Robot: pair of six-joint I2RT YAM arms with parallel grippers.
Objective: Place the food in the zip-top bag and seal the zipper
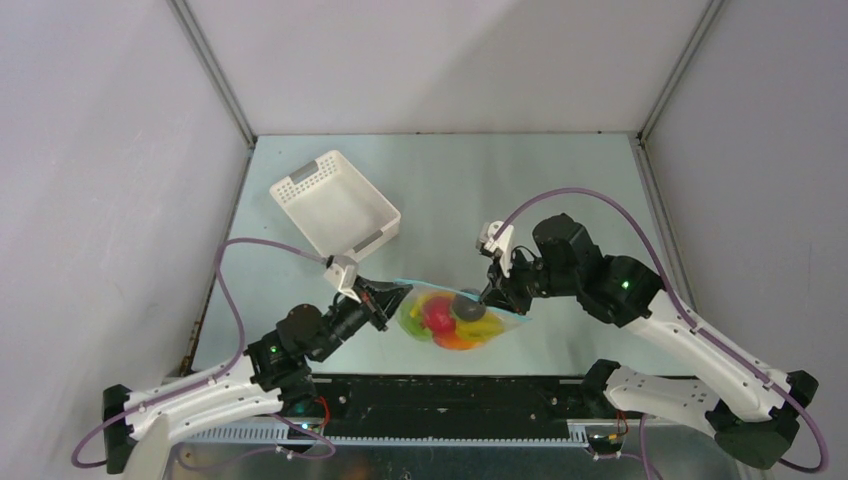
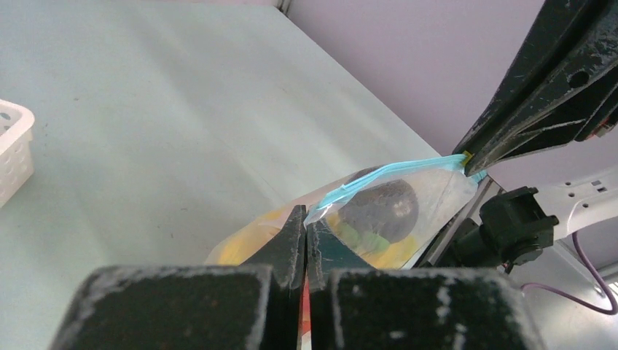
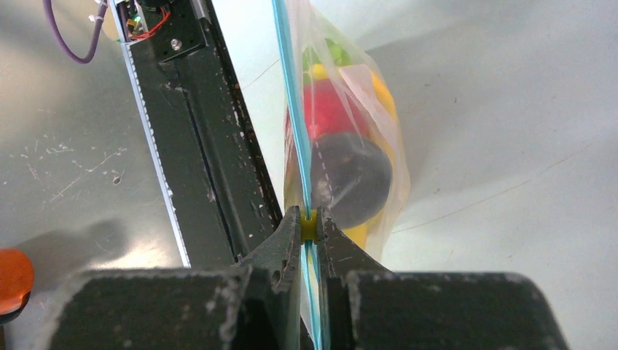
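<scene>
The clear, crinkly plastic zip-top bag (image 2: 444, 193) is stretched above the bench (image 1: 560, 190), to the right of the white slotted plastic basket (image 1: 300, 185) and nearer the arm bases than it. The bag is full of glossy red, yellow, green and dark purple toy food (image 3: 328, 109).

The left hand (image 2: 304, 226) pinches one end of the light blue zipper strip (image 3: 294, 109). The right hand (image 3: 310, 219) is pressed together on the other end, over a yellow bit, possibly a slider.

The film looks thin, soft, slippery and bottom-heavy, so the stiffer strip is the place to grip.

Left gripper (image 1: 392, 299), right gripper (image 1: 497, 297) hold zip-top bag (image 1: 452, 322) ends.
</scene>
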